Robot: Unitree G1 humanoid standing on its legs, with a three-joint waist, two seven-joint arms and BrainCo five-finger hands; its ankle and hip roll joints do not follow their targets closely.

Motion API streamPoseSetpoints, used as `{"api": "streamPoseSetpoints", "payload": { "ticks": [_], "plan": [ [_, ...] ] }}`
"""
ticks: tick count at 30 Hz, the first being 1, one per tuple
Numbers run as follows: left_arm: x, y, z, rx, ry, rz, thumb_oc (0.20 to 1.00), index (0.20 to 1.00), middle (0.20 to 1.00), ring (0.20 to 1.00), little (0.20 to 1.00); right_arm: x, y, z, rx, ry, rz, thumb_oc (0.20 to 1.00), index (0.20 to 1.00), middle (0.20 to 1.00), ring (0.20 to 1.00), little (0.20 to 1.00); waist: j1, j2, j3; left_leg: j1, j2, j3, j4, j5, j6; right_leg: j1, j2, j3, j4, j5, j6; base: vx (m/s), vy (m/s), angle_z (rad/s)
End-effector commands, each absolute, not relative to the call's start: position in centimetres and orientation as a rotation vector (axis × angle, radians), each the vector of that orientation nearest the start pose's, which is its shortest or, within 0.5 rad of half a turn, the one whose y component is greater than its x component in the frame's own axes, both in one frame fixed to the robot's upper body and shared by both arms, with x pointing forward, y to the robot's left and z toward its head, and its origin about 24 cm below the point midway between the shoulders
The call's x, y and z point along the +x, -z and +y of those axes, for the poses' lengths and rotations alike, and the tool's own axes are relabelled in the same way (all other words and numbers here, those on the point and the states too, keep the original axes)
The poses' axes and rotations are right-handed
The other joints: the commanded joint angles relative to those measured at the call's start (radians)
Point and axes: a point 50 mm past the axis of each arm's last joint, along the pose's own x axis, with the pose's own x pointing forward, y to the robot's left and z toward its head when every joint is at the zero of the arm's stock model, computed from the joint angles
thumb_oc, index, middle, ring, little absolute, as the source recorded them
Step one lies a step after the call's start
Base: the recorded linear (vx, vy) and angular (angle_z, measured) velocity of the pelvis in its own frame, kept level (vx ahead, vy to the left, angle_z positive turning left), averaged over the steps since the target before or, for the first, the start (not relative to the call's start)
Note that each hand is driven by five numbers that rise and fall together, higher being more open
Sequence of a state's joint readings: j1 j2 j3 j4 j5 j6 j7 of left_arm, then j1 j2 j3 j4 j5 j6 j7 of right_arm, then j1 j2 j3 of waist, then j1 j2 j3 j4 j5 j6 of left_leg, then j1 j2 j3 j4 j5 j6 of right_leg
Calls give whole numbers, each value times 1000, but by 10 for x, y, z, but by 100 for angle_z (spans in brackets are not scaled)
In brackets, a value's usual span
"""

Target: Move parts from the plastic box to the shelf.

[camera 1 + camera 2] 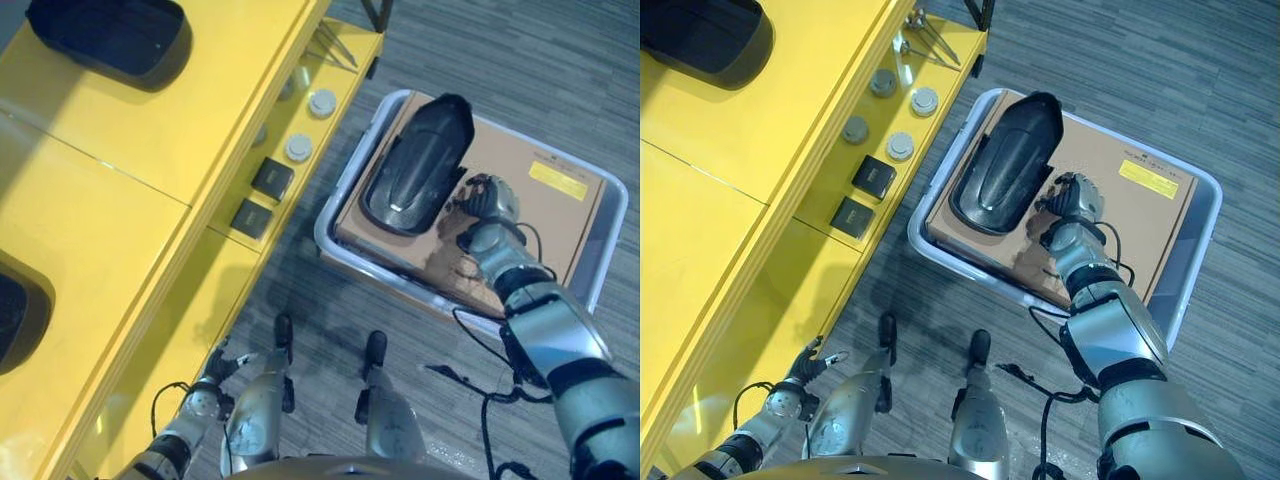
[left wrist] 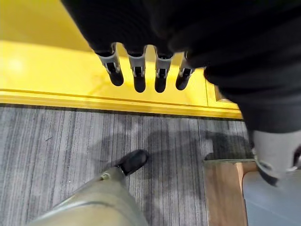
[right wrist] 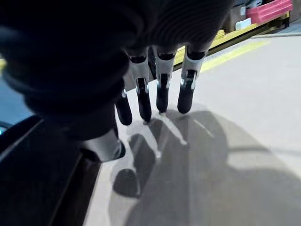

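Right robot hand (image 1: pixel 1072 197) beside black part (image 1: pixel 1006 165) in plastic box (image 1: pixel 1200 240).
Fingers straight, holding nothing; left robot hand (image 1: pixel 805 368) relaxed, low beside yellow shelf (image 1: pixel 790 130).

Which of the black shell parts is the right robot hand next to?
The black shell lying on the cardboard in the plastic box, beside the right robot hand. The other black shells sit on the yellow shelf.

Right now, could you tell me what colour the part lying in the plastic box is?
The part is glossy black, lying on brown cardboard; the left eye view shows it best.
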State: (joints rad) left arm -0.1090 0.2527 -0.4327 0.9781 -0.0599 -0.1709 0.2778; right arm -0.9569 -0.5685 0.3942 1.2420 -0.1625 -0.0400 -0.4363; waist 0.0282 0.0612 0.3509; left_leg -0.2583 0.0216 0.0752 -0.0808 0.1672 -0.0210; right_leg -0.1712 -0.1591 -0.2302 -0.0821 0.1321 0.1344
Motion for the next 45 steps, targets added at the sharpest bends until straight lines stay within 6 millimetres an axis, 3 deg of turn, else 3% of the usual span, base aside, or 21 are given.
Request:
{"api": "streamPoseSetpoints", "payload": {
  "ticks": [1, 3, 4, 9, 15, 23, 25, 27, 31, 32, 33, 34, 45],
  "plan": [
    [188, 122, 186, 503, 16, 700, 1000, 1000, 1000, 1000, 1000, 382, -125, -284, -984, 543, 101, 1000, 1000, 1000, 1000, 1000, 14, -21, -42, 40, 13, -2, -6, -72, -56, -38, -64, 25, -4, 37, 61, 0, 0, 0],
    [188, 123, 187, 497, -15, 706, 1000, 1000, 1000, 1000, 1000, 386, -151, -277, -930, 610, -67, 1000, 1000, 1000, 1000, 1000, -2, -22, -46, 45, 14, 4, -6, -77, -55, -37, -62, 31, -3, 34, 60, 0, 0, 0],
    [188, 123, 187, 498, -15, 706, 1000, 1000, 1000, 1000, 1000, 386, -151, -277, -930, 610, -67, 1000, 1000, 1000, 1000, 1000, -1, -22, -46, 45, 14, 4, -6, -77, -55, -37, -62, 31, -3, 34, 60, 0, 0, 0],
    [187, 123, 189, 487, -50, 710, 1000, 1000, 1000, 1000, 1000, 389, -190, -253, -847, 639, -311, 1000, 1000, 1000, 1000, 1000, -13, -30, -51, 52, 21, 10, -6, -81, -53, -39, -56, 40, -3, 31, 56, 6, -6, -3],
    [192, 120, 185, 474, -44, 685, 1000, 1000, 1000, 1000, 1000, 394, -201, -240, -819, 620, -343, 1000, 1000, 1000, 1000, 1000, -7, -34, -52, 52, 24, 12, -6, -80, -54, -41, -55, 42, -3, 30, 54, -2, -7, -5],
    [192, 119, 191, 490, -50, 682, 1000, 1000, 1000, 1000, 1000, 398, -169, -241, -837, 569, -185, 1000, 1000, 1000, 1000, 1000, 5, -33, -47, 49, 20, 1, -6, -76, -56, -32, -56, 24, -1, 29, 54, 1, -3, 2],
    [189, 121, 196, 495, -69, 705, 1000, 1000, 1000, 1000, 1000, 399, -154, -238, -860, 523, -118, 1000, 1000, 1000, 1000, 1000, 8, -34, -44, 48, 19, -2, -6, -74, -56, -32, -56, 22, 0, 30, 53, -4, -2, 4],
    [184, 125, 201, 522, -68, 739, 1000, 1000, 1000, 1000, 1000, 397, -127, -239, -916, 446, 29, 1000, 1000, 1000, 1000, 1000, 16, -36, -41, 45, 18, -4, -6, -72, -57, -32, -56, 19, 0, 31, 53, -2, -5, 2],
    [182, 126, 203, 542, -45, 755, 1000, 1000, 1000, 1000, 1000, 391, -105, -249, -940, 415, 183, 1000, 1000, 1000, 1000, 1000, 26, -32, -42, 42, 15, -11, -6, -70, -57, -28, -60, 10, -1, 32, 53, 4, -2, 6],
    [182, 126, 203, 541, -44, 758, 1000, 1000, 1000, 1000, 1000, 390, -102, -249, -941, 408, 201, 583, 583, 583, 583, 583, 27, -32, -43, 43, 15, -13, -6, -71, -57, -27, -61, 10, -1, 32, 53, 10, 5, 9],
    [182, 127, 202, 540, -35, 759, 1000, 1000, 1000, 1000, 1000, 388, -98, -251, -954, 395, 223, 438, 438, 438, 438, 438, 27, -31, -44, 43, 14, -14, -6, -71, -57, -26, -61, 8, 0, 31, 53, 14, -4, 9],
    [182, 127, 201, 540, -24, 760, 1000, 1000, 1000, 1000, 1000, 386, -94, -254, -948, 387, 251, 200, 200, 200, 200, 200, 29, -31, -45, 44, 13, -17, -6, -71, -57, -22, -61, 5, 0, 30, 53, 16, -8, 5],
    [190, 121, 198, 535, 35, 717, 1000, 1000, 1000, 1000, 1000, 349, -77, -325, -1168, 446, 455, 200, 200, 200, 200, 200, 22, -34, -86, 80, 20, -33, -6, -84, -65, 33, -63, -26, 4, 2, 51, 14, -22, 10]
  ]
}}
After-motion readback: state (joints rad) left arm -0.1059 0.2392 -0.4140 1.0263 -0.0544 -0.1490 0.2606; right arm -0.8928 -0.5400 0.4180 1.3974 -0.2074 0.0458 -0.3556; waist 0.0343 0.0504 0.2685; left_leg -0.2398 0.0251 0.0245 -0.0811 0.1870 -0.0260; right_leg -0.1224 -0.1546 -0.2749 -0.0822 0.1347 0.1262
